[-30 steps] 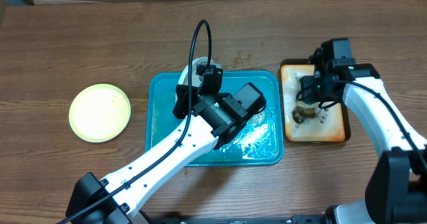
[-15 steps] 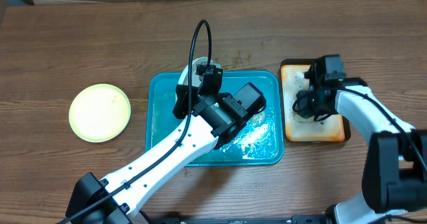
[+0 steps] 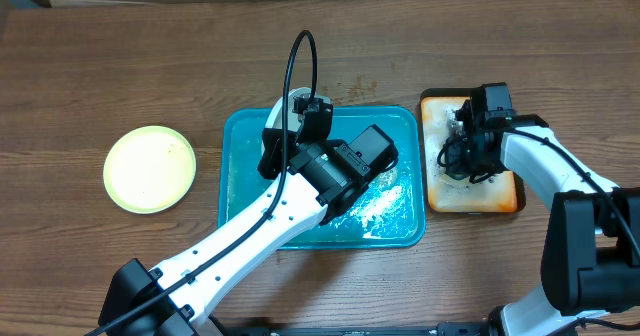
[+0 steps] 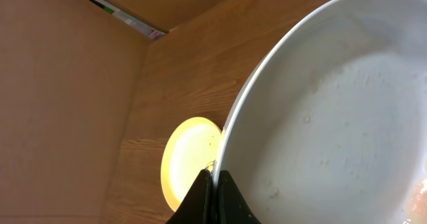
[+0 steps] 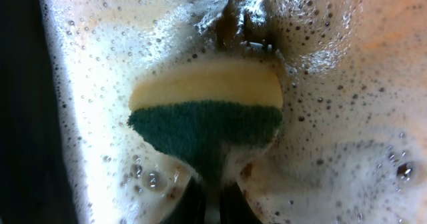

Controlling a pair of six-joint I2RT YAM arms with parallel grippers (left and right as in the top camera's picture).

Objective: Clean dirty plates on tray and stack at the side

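My left gripper is shut on the rim of a white plate, which it holds tilted over the back of the teal tray. In the overhead view only a sliver of that plate shows past the arm. A pale yellow-green plate lies on the table to the left, apart from the tray; it also shows in the left wrist view. My right gripper is shut on a yellow and green sponge, pressed into suds. The third plate is hidden.
A smaller orange, black-rimmed tray with foam and brown residue lies right of the teal tray, under my right gripper. Soapy water covers the teal tray's floor. A cardboard wall stands at the table's back edge.
My right gripper has moved left and down onto the orange tray with the sponge. The left arm and its plate have not moved.
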